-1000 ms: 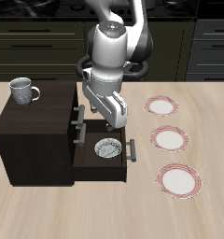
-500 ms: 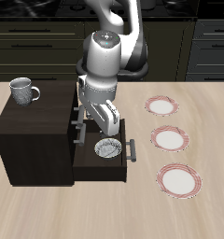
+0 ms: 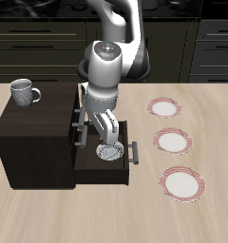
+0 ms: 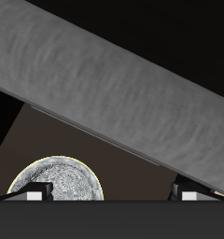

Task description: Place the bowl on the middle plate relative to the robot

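Observation:
The bowl, small, white-grey with a dark speckled inside, lies in the open drawer of a dark cabinet. My gripper hangs just above it, fingers pointing down into the drawer. In the wrist view the bowl shows near one fingertip, off-centre between the two fingers; the jaws stand wide apart with nothing between them. The middle plate, white with a red-striped rim, lies bare on the table beside the cabinet, between two identical plates.
A white handled mug stands on the cabinet top. The other two plates lie farther back and nearer the front edge. A broad grey band crosses the wrist view. The drawer handle juts out toward the plates.
My gripper has come down and shifted toward the table's front, from above the drawer's back to just over the bowl. The bowl, plates and mug have not moved.

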